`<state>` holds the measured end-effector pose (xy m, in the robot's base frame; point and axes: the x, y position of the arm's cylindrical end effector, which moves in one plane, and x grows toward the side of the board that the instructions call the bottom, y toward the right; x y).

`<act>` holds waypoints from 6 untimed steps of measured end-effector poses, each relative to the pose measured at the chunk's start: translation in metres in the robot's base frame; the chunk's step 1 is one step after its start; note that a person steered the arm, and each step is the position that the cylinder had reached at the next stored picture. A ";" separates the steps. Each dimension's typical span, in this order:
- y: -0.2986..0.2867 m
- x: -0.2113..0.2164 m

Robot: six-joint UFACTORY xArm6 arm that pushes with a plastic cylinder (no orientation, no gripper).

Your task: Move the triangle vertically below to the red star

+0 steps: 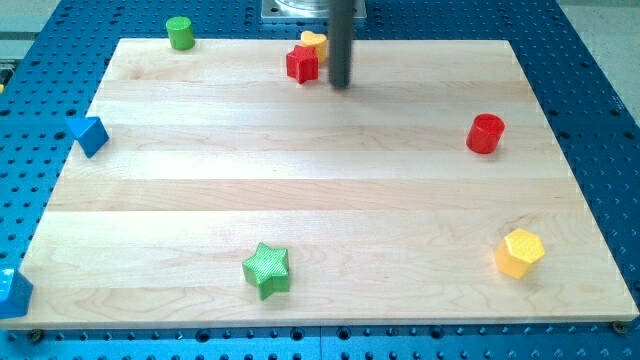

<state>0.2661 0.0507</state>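
Observation:
A red star [302, 63] lies near the board's top edge, with a yellow block [314, 42] touching it just behind. A blue triangle [89, 134] sits at the board's left edge, far to the left of and below the star. My tip [340, 84] rests on the board just to the right of the red star, a small gap apart. The rod rises out of the view's top.
A green cylinder [180, 32] stands at the top left. A red cylinder [485, 133] is at the right. A yellow hexagon [520, 252] is at the bottom right. A green star [267, 269] is at the bottom. A blue block [12, 292] sits at the bottom-left corner.

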 end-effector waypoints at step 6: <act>-0.231 0.026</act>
<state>0.2926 -0.1806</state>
